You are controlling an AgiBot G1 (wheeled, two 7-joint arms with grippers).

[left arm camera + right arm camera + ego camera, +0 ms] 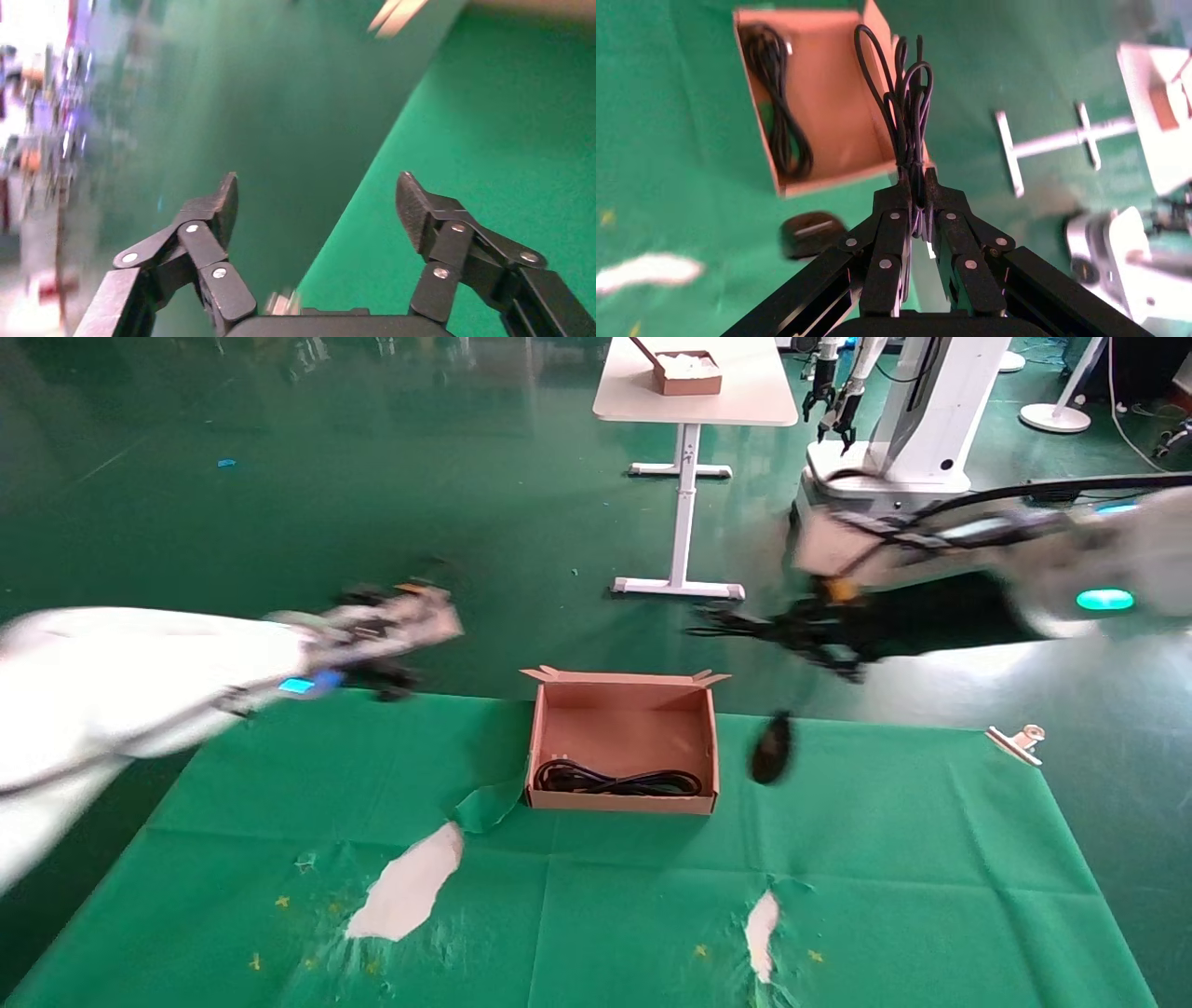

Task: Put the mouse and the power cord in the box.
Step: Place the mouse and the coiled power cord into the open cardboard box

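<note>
Head view: the box (622, 743) stands open on the green table cover (596, 896), and the power cord (618, 780) lies coiled inside along its near wall. The mouse (771, 748) hangs in the air just right of the box, below the right gripper (736, 624), which is raised beyond the box's far right corner. The left gripper (396, 658) is held above the far left edge of the table cover, well apart from the box. A metal clip (1017, 741) lies at the cover's far right edge. Left wrist view: the left gripper (316, 210) has its fingers (219, 207) spread wide with nothing between them. Right wrist view: the right gripper (918, 193) has its fingers (898, 232) pinched together on the mouse's bundled thin cable (905, 98); the mouse (810, 233) shows beside the box (828, 105), which holds the power cord (780, 105).
</note>
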